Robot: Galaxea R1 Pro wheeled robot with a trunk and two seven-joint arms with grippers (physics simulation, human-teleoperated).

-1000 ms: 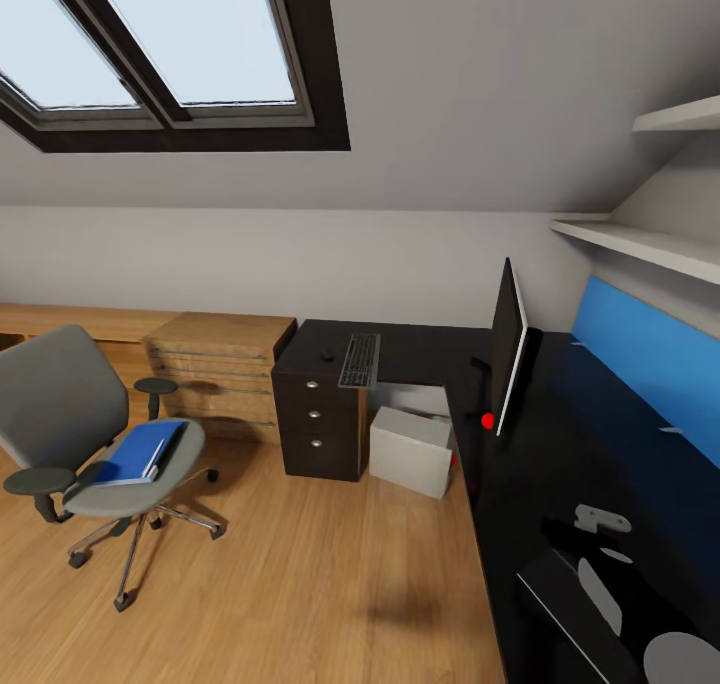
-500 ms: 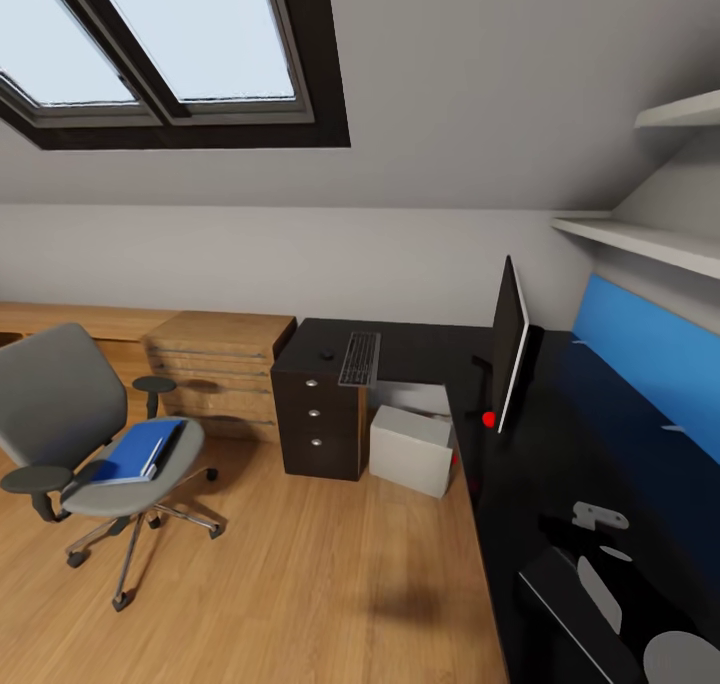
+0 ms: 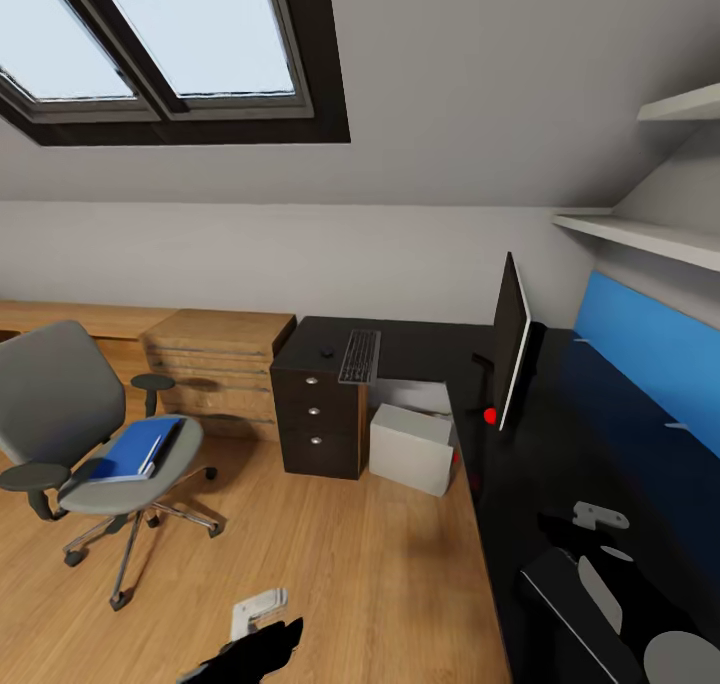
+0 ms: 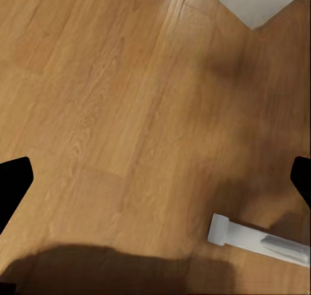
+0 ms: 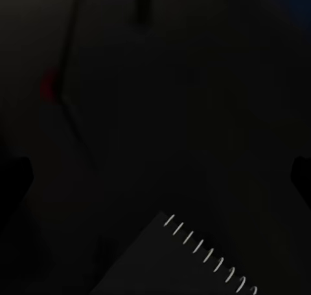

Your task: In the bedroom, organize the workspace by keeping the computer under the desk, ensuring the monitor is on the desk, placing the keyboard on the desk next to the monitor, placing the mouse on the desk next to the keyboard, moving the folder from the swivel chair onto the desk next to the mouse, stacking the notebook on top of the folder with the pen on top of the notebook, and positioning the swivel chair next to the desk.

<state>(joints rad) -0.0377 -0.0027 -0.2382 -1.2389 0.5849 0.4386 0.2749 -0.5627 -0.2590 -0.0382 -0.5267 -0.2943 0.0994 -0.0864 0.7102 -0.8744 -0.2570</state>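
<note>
Glossy black desk, wooden floor, skylight.

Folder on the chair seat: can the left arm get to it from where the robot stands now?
Probably not yet. The folder lies on the swivel chair across open floor, well beyond the left gripper, which hangs low over bare boards. Nothing blocks the way; the base likely needs to roll closer.

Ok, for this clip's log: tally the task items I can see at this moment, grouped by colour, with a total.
Black: 4, desk, monitor, mouse, keyboard (black keys, silver-grey frame)
Grey: 2, computer, swivel chair
Blue: 1, folder, lying on the chair seat
Dark cover, spiral-bound: 1, notebook
Total: 8
</note>
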